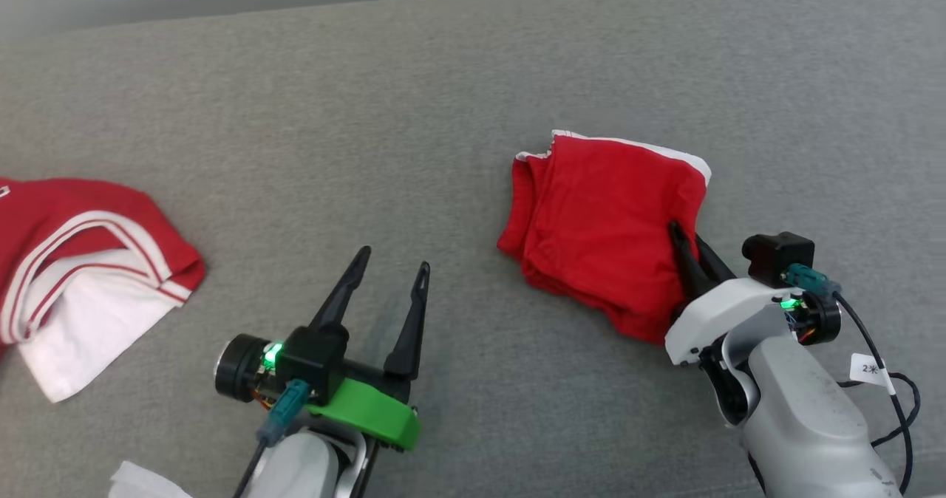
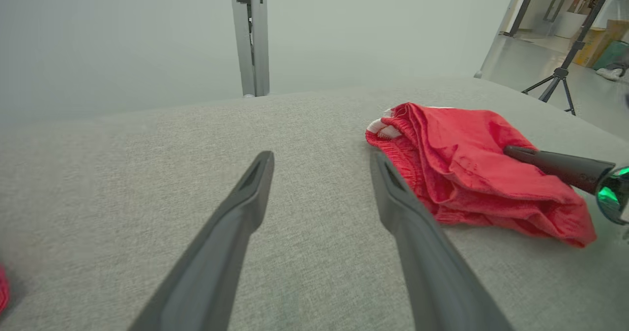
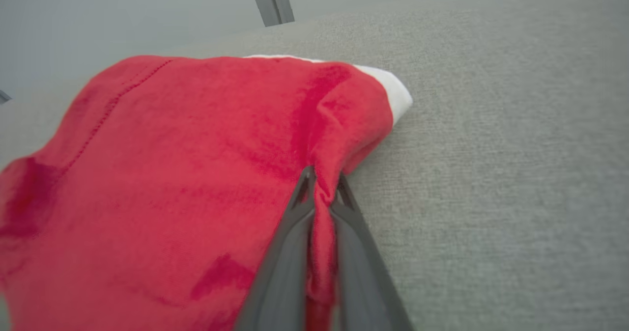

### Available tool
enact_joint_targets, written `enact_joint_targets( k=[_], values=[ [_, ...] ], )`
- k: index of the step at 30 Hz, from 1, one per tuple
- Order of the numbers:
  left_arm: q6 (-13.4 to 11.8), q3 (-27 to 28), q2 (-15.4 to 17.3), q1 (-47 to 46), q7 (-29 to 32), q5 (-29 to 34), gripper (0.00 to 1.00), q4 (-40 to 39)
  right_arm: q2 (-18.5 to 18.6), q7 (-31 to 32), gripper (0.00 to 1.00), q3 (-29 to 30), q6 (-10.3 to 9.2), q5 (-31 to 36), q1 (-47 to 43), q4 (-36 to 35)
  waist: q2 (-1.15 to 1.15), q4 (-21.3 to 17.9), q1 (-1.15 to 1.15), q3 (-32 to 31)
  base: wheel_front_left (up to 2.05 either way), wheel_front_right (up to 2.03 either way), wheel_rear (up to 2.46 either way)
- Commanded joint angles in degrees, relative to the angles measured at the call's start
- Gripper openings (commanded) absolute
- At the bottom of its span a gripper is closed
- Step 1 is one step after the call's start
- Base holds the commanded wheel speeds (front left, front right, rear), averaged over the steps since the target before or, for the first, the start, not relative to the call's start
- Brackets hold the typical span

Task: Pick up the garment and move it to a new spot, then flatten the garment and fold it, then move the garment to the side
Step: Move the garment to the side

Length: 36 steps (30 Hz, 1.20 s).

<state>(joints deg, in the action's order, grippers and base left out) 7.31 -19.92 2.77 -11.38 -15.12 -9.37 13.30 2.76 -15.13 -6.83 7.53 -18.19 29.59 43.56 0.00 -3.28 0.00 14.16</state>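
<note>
- Garment (image 1: pixel 599 217), red with a white edge along its far side, lies folded in a thick bundle on the grey fabric surface (image 1: pixel 443 99), right of centre; in the left wrist view a gathered band shows at its far left corner
- right gripper (image 1: pixel 687 236) comes in from the near right, fingers pointing far and left; its tips rest on the garment's near right edge
- in the right wrist view the two dark fingers (image 3: pixel 290 252) stand pressed together with a ridge of red cloth pinched between them; the pinch sits just near of the white-edged corner; most of the bundle lies on the surface to the left of the pinch
- left gripper (image 1: pixel 394 259) hangs at the near centre-left, well apart from the garment; its fingers are spread wide with nothing between them, tips pointing far; bare grey fabric shows under them in the left wrist view
- red-and-white cloth (image 1: pixel 81 254) lies at the left edge of the surface, with white stripes and a white part turned out toward the near side; it touches neither gripper
- white scrap (image 1: pixel 140 483) shows at the near left edge, beside the left arm
- metal post (image 2: pixel 250 36) rises beyond the far edge of the surface; tripod (image 2: pixel 560 78) stands on the floor at the far right
</note>
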Motion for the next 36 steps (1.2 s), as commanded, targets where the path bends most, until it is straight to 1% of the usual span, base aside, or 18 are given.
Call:
enact_joint_targets(
  k=[1,6,10,14,18,23,29,36],
  values=[
    [0.3,-0.7,0.3,-0.9,0.0,0.4,1.0,-0.2,0.2,0.0,0.0,-0.2,-0.09,-0.4,-1.3,-0.3,0.0,-7.8,0.0,-1.9,0.0,0.0,0.0],
    [0.3,-2.7,0.3,-1.1,0.0,0.3,1.0,0.4,0.3,0.0,0.0,-1.6,-0.09,-1.6,-2.3,-0.6,0.0,-14.5,0.0,-2.0,0.0,0.0,0.0],
    [0.3,-4.2,0.3,-1.2,0.0,-0.2,1.0,0.7,0.3,0.0,0.0,-2.4,-0.09,-2.5,-2.6,-0.9,0.0,-18.8,0.0,-1.7,0.0,0.0,0.0],
    [0.2,-5.5,0.5,-1.7,0.0,-0.1,1.0,0.6,0.2,0.0,0.0,-3.3,-0.09,-3.2,-2.9,-1.0,0.0,-21.8,0.0,-1.2,0.0,0.0,0.0],
    [0.2,-6.4,1.0,-2.1,0.0,-0.4,1.0,0.7,0.2,0.0,0.0,-4.0,-0.09,-3.5,-2.7,-1.0,0.0,-23.7,0.0,-0.5,0.0,0.0,0.0],
    [0.2,-7.1,1.5,-2.4,0.0,-0.7,1.0,1.0,0.2,0.0,0.0,-3.8,-0.09,-1.8,-1.4,-0.5,0.0,-23.8,0.0,0.7,0.0,0.0,0.0],
    [0.2,-7.5,2.5,-3.7,0.0,-0.7,1.0,0.9,0.5,0.0,0.0,-2.3,-0.09,3.0,2.3,1.4,0.0,-20.9,0.0,3.8,0.0,0.0,0.0],
    [0.2,-8.2,4.4,-6.7,0.0,-0.4,1.0,0.3,5.0,0.0,0.0,0.3,-0.09,8.5,11.1,5.2,0.0,-15.8,0.0,9.7,0.0,0.0,0.0]
  ],
)
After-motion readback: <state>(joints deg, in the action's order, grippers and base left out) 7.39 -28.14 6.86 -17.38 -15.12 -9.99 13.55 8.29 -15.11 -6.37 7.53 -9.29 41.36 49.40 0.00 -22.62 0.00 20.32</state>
